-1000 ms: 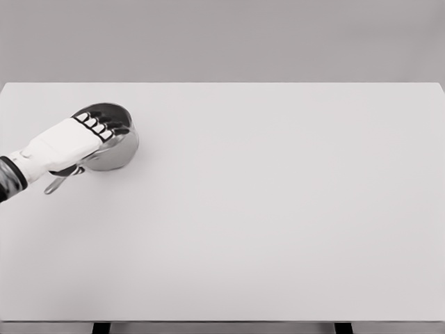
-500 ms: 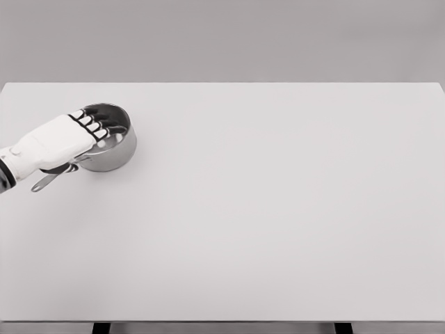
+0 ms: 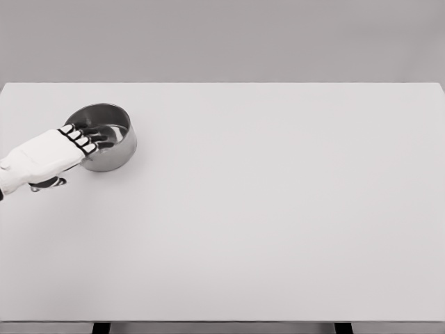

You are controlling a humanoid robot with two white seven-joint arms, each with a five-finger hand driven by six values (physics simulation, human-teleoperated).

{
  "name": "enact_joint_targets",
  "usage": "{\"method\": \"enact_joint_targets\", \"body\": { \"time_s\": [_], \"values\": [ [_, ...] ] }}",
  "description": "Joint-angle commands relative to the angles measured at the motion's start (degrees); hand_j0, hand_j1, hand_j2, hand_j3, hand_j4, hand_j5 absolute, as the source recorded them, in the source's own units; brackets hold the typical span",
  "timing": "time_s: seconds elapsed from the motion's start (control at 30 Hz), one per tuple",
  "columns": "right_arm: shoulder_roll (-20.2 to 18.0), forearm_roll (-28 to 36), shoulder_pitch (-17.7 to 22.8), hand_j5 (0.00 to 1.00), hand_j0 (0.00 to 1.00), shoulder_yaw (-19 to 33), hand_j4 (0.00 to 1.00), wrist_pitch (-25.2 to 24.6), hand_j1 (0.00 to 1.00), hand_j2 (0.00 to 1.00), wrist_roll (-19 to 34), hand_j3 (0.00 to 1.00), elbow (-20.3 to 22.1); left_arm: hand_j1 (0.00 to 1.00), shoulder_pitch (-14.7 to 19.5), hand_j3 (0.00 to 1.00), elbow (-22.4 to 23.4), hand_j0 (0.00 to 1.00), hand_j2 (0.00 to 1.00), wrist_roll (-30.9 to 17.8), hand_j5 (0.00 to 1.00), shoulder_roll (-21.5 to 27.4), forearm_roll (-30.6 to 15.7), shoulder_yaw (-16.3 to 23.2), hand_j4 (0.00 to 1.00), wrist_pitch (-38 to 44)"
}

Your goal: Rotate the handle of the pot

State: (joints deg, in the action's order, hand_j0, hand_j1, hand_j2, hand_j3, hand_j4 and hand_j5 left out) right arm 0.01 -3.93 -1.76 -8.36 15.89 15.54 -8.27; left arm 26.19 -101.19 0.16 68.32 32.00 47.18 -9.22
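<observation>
A shiny steel pot (image 3: 106, 139) stands upright on the white table (image 3: 264, 209) at the far left. My left hand (image 3: 78, 140) comes in from the left edge and lies over the pot's near-left side. Its fingers (image 3: 85, 142) are stretched out flat across the rim, reaching a little over the pot's hollow. The pot handle (image 3: 49, 184) is almost wholly hidden beneath my palm; only a small dark bit shows below the hand. Nothing is visibly grasped. My right arm is out of view.
The table's left edge lies close to the pot and the hand. Behind the table is a plain grey wall.
My left hand has drawn back to the left, so more of the pot's opening shows. The handle end has swung left and slipped under the hand. The pot has settled upright.
</observation>
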Motion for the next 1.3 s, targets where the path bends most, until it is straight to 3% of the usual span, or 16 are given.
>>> {"method": "enact_joint_targets", "body": {
  "time_s": [0.0, 0.63, 0.77, 1.27],
  "values": [
    [-0.01, -0.02, 0.00, 1.00, 1.00, 0.01, 1.00, 0.02, 1.00, 1.00, 0.02, 1.00, 0.00, 1.00, 0.00, 1.00, 0.03, 1.00, 1.00, 0.02, 1.00, 0.41, 0.52, -1.91, 1.00, 0.07],
    [-0.01, -0.02, 0.00, 1.00, 1.00, 0.01, 1.00, 0.02, 1.00, 1.00, 0.10, 1.00, 0.00, 1.00, -0.62, 1.00, 0.03, 1.00, 1.00, -0.07, 1.00, 0.58, 1.58, -2.53, 1.00, 0.51],
    [-0.01, -0.02, 0.09, 1.00, 1.00, 0.01, 1.00, 0.02, 1.00, 1.00, 0.02, 1.00, 0.00, 1.00, -5.63, 1.00, 0.11, 1.00, 1.00, -0.07, 1.00, 0.58, 1.75, -7.98, 1.00, 0.51],
    [-0.01, -0.02, 0.09, 1.00, 1.00, 0.01, 1.00, 0.02, 1.00, 1.00, 0.02, 1.00, 0.00, 1.00, -5.89, 1.00, 1.43, 1.00, 1.00, 0.11, 1.00, 0.49, 4.66, -9.38, 1.00, 0.34]
  ]
}}
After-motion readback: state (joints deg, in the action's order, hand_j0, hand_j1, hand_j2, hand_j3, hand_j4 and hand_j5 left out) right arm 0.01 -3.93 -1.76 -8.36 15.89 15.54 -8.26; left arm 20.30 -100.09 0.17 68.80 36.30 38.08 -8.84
